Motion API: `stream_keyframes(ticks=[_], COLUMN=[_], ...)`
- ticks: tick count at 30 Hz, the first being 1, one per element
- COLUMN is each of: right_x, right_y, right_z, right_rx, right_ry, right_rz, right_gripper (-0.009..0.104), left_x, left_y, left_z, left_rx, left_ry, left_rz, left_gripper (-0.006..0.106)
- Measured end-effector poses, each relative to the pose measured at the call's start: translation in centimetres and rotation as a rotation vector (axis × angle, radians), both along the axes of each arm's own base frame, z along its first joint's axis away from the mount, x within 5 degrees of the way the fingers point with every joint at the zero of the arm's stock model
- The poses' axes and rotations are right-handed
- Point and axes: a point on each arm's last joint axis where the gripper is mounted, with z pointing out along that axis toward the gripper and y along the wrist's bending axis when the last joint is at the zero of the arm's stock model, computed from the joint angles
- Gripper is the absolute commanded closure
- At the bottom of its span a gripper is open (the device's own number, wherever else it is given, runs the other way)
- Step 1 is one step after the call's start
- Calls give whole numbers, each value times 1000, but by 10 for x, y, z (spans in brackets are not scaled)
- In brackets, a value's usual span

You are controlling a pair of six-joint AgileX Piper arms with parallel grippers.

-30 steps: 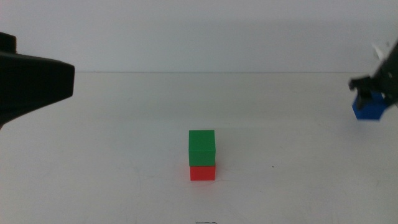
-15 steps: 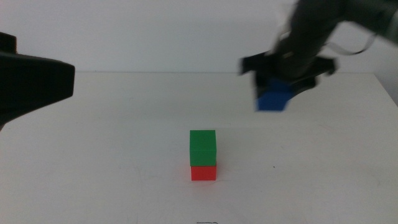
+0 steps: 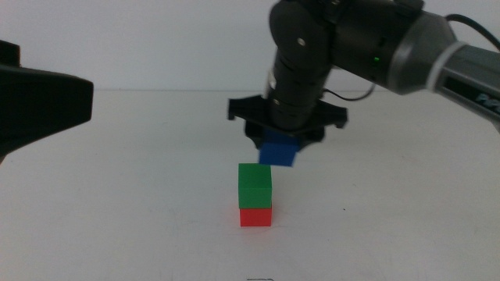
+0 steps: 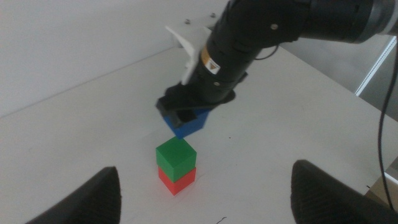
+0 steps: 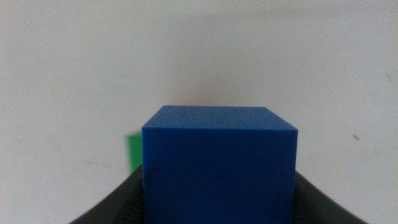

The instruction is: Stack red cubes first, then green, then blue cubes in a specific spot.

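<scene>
Since half a second ago, the right gripper [image 3: 281, 144] has carried the blue cube [image 3: 279, 154], clenched between its jaws, from mid-air on the right to just above and slightly behind the green cube [image 3: 255, 186], which sits on the red cube [image 3: 255, 216]. The left wrist view shows the left gripper [image 4: 205, 193] spread wide, waiting; the right wrist view shows only a green sliver beside blue.

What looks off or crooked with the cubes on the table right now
Nothing stands out. The green cube sits squarely on the red cube. The right pincer holds the blue cube just above and beside the stack, apart from it. The left pincer waits open off to the side.
</scene>
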Motion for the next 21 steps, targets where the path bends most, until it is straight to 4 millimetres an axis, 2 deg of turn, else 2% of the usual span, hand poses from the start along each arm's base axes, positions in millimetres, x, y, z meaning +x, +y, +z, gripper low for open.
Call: stream_keyframes(ticks=[5, 9, 14, 21], right_x=[4, 5, 7, 7], right_y=[19, 29, 32, 32], right_z=[2, -9, -19, -20], right_rx=[23, 29, 15, 12], right_ry=[-23, 7, 28, 28], right_rz=[45, 70, 75, 88], right_gripper=[96, 96, 96, 96], left_x=[0, 0, 0, 0], left_y=[0, 0, 0, 0], left_z=[0, 0, 0, 0], left_rx=[0, 0, 0, 0], left_ry=[0, 0, 0, 0], left_rz=[0, 0, 0, 0], left_gripper=[7, 7, 7, 7])
